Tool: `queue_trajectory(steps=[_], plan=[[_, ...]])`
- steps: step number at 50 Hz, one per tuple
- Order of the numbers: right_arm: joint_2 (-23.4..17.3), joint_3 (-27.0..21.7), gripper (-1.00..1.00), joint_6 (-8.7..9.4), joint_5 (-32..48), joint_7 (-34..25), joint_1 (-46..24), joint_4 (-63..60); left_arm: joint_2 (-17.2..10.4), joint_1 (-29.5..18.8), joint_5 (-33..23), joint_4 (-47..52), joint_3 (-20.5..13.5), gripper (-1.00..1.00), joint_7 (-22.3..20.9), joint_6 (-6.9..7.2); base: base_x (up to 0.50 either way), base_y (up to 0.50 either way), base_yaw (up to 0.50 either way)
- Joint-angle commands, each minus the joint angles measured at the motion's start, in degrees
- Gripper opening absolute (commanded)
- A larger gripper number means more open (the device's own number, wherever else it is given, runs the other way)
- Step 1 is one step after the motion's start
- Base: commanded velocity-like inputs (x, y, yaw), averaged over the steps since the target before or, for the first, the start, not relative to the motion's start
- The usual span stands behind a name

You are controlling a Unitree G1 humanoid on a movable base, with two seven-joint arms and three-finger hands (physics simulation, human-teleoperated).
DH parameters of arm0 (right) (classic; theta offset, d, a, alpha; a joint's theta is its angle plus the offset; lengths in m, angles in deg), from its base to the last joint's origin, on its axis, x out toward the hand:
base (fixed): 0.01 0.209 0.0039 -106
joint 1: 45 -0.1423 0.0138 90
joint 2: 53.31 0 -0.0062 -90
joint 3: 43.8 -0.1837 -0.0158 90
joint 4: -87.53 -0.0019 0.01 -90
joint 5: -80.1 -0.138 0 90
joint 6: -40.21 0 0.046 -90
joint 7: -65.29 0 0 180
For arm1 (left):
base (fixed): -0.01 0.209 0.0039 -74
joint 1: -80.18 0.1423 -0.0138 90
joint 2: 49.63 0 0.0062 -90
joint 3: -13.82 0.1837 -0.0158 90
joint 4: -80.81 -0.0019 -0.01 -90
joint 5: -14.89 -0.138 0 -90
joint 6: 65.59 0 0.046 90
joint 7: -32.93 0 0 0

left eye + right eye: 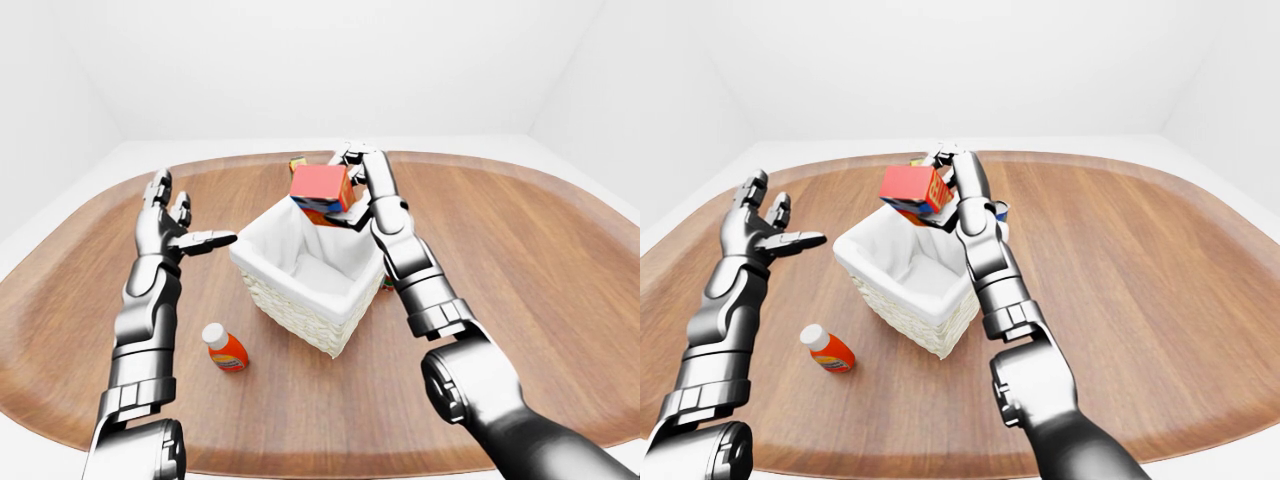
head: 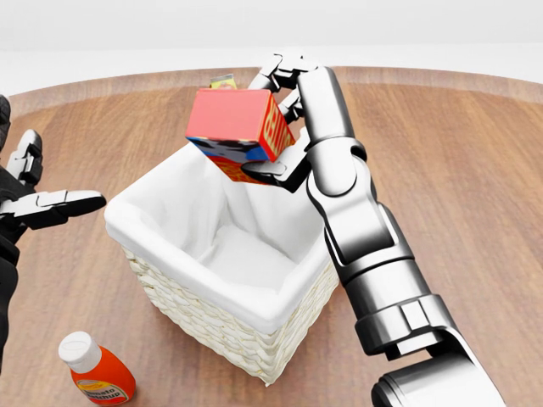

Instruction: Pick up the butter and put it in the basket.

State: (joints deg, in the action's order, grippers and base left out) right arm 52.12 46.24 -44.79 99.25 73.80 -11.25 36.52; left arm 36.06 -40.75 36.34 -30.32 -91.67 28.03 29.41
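Note:
The butter (image 2: 233, 127) is a red box with blue and orange sides. My right hand (image 2: 276, 127) is shut on it, with fingers above and thumb below, and holds it tilted in the air over the far rim of the basket. The basket (image 2: 212, 331) is white wicker with a white cloth lining and stands in the middle of the wooden table. Its inside shows only the white lining. My left hand (image 2: 42, 203) is open and empty, hovering left of the basket, apart from it.
A ketchup bottle (image 2: 97, 373) with a white cap stands on the wooden table (image 2: 458, 153), below and left of the basket. A small yellow-green item (image 2: 223, 81) sits beyond the butter. Another small item (image 1: 1002, 210) shows behind my right arm.

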Motion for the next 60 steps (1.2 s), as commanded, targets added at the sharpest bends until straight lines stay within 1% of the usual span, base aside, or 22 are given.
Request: queue_trajectory(steps=[1, 12, 18, 25, 60], plan=[[0.91, -0.46, -1.00, 0.00, -5.14, 4.68, -1.77, 4.45, 0.07, -0.32, -0.19, -3.44, 0.25, 1.00, -0.59, 0.00, 0.00, 0.00, 0.00], [1.79, -0.13, -1.00, 0.00, -6.25, 6.36, -2.46, 10.39, -0.08, -0.82, -0.26, -5.90, 0.36, 1.00, -0.94, 0.00, 0.00, 0.00, 0.00], [2.26, -0.47, -1.00, 0.00, -6.85, 7.33, -4.61, 17.07, -0.17, -1.45, -0.40, -8.51, 0.54, 1.00, -1.40, 0.00, 0.00, 0.00, 0.00], [2.52, -0.84, -1.00, 0.00, -7.44, 8.45, -6.27, 21.83, -0.36, -1.76, -0.25, -9.53, 0.59, 1.00, -1.49, 0.00, 0.00, 0.00, 0.00], [5.31, -1.69, -1.00, 0.00, -6.93, 11.16, -10.43, 32.02, -1.19, -1.45, 0.65, -10.39, -0.02, 1.00, -1.67, 0.00, 0.00, 0.00, 0.00]])
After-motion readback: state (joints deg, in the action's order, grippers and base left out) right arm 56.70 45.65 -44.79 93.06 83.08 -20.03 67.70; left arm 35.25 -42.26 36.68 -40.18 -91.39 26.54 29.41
